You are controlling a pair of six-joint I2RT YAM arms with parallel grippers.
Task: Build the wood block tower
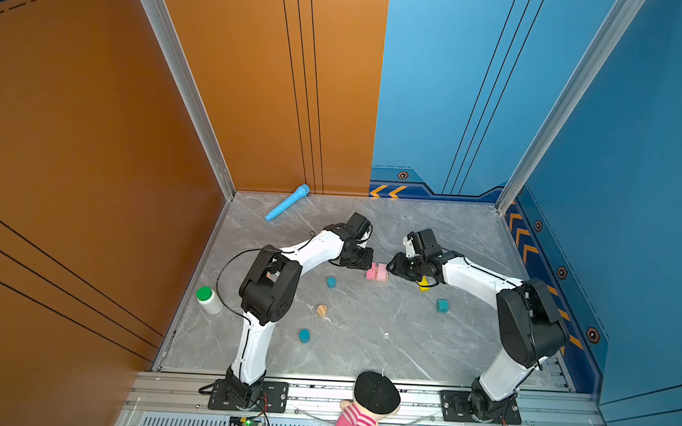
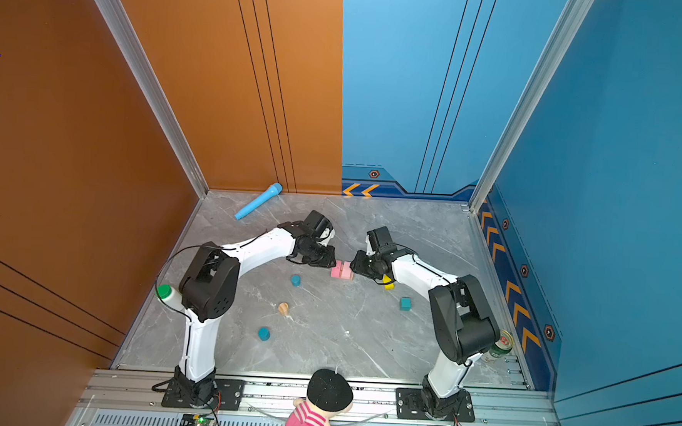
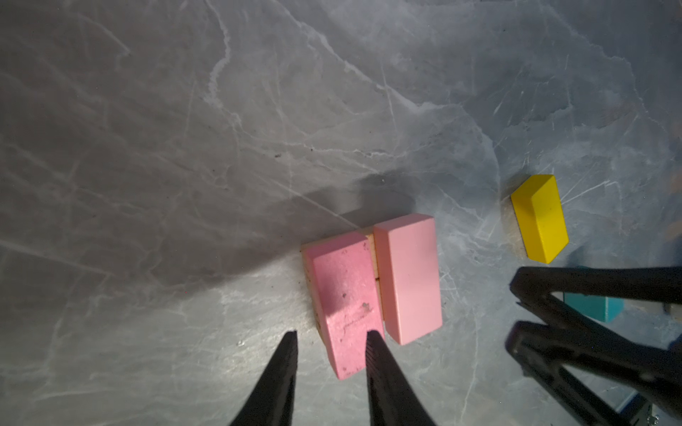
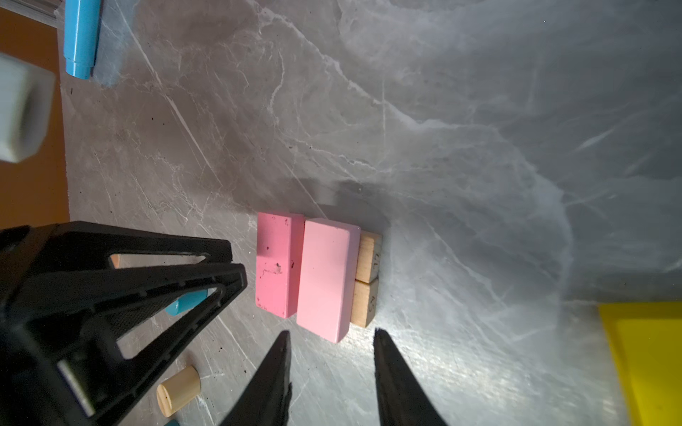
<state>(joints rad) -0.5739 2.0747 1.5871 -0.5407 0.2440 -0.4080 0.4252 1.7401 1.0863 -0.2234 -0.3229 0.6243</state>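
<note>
Grey marbled desk (image 1: 365,335) carries the tower (image 1: 381,273) so far: two pink bars (image 3: 407,276) lying on tan bars (image 4: 367,280), between my claws. My left claw (image 3: 330,333) and right claw (image 4: 330,332) are both spread, empty. The bars' long axis runs straight ahead of each, and neither looks nearer.

- You find the stack (image 1: 377,272) mid-table (image 1: 368,355): two upper bars (image 4: 278,263) (image 4: 326,280) lie side by side on two lower bars (image 4: 368,256) (image 4: 363,302).
- The left claw (image 3: 330,333) sits just left of the stack and the right claw (image 4: 332,331) just right, neither touching it.
- A lone bar (image 1: 424,285) lies right of the stack, under the right arm (image 1: 480,277); the cube (image 1: 442,306) lies in front of it.
- Three cylinders (image 1: 331,282) (image 1: 322,310) (image 1: 304,335) trail front-left of the stack.
- The microphone (image 1: 287,203) lies back left, the bottle (image 1: 208,300) at the left edge, and the doll (image 1: 365,407) on the front rail (image 1: 322,393).
</note>
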